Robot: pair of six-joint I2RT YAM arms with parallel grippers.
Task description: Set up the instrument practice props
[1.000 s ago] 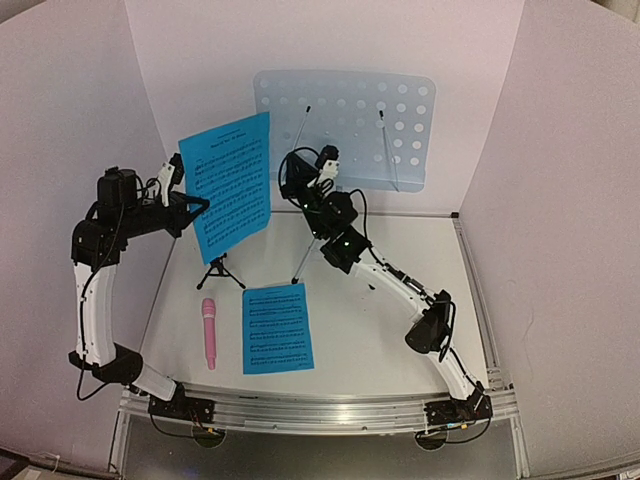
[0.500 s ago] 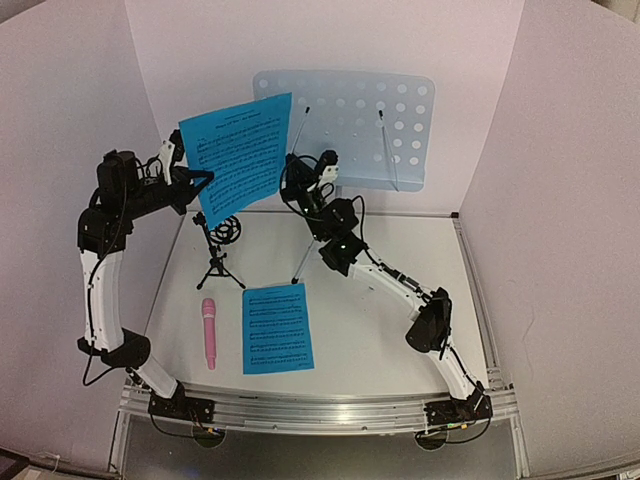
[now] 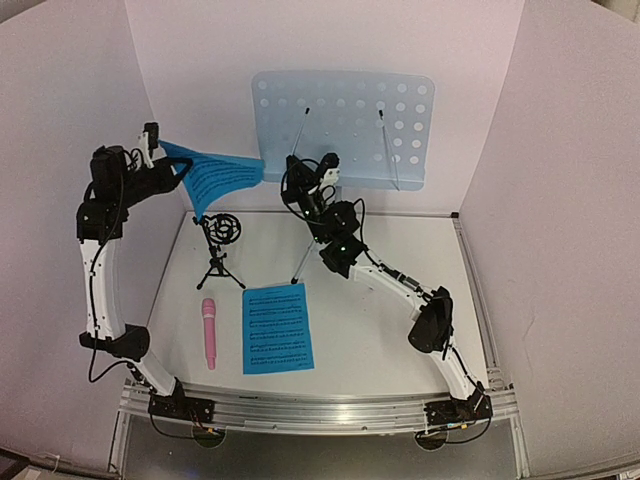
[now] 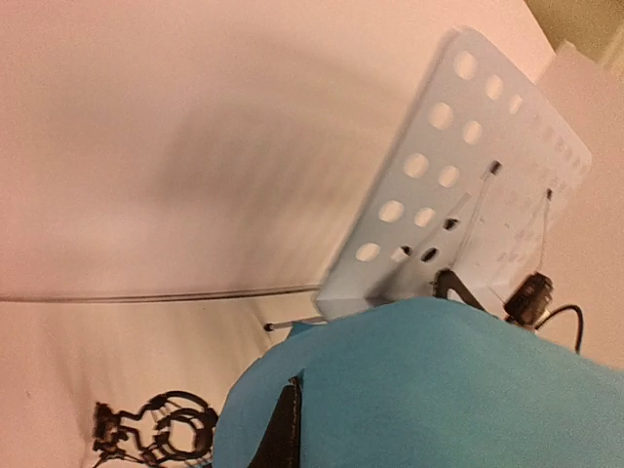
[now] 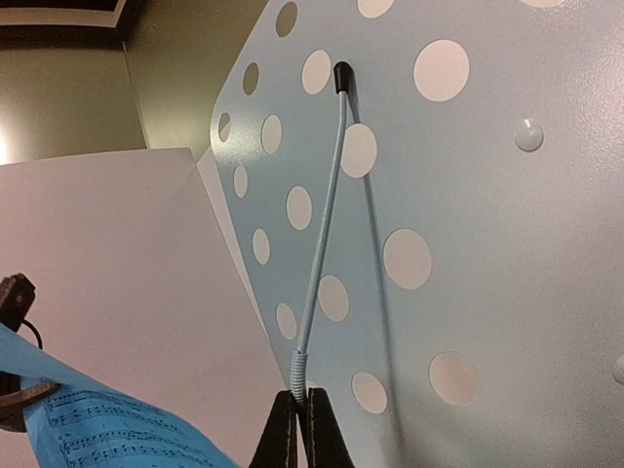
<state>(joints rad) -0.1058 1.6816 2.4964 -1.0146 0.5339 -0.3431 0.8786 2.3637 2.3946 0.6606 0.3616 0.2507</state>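
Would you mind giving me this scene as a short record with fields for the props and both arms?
music stand: upright at the back wall
held sheet: in the air, left of the stand
flat sheet: lying on the table
microphone: lying left of flat sheet
small tripod: standing, ring empty
left arm: jaws shut on held sheet
right arm: jaws shut on stand's wire clip

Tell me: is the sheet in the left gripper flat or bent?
Bent: the sheet music curves away from the left gripper, and the wrist view shows a domed surface.
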